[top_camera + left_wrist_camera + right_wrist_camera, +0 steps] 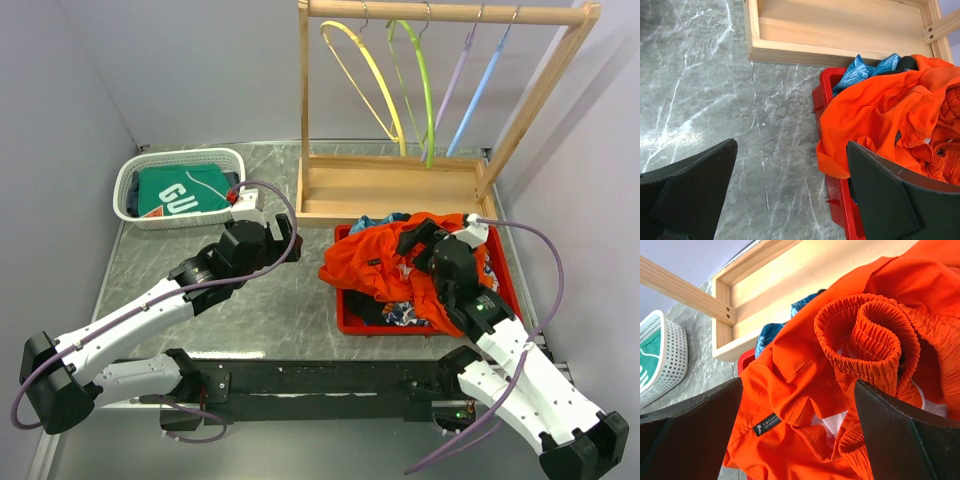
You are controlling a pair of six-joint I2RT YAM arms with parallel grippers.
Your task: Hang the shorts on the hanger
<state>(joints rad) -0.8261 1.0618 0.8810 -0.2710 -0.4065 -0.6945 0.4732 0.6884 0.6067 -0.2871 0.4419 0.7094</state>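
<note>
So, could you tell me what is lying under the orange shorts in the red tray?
Blue-patterned fabric peeks out from beneath the shorts at the back and front of the red tray. Black fabric also shows from under them at the front left.

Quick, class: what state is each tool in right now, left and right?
Left tool: open, holding nothing, above the table.
Right tool: open, gripping nothing, facing the shorts.

Orange shorts (375,262), yellow hanger (368,70)
</note>
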